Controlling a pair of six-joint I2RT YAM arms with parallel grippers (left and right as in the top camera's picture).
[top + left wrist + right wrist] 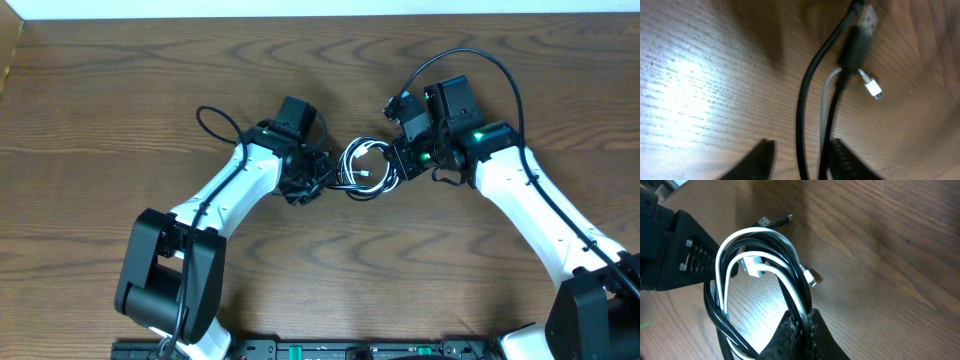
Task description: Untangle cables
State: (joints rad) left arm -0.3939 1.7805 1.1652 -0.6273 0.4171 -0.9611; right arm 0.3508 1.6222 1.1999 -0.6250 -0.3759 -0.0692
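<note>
Overhead, cables (365, 170) lie between right gripper (394, 168), clamping them, and spread left gripper (325, 175).

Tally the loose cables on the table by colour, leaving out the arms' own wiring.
Black cable: 1
White cable: 1
Total: 2

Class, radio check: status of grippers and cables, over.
Right gripper shut on cables. Left gripper open, straddling them. Black and white coiled together. Nothing seen blocking.
</note>
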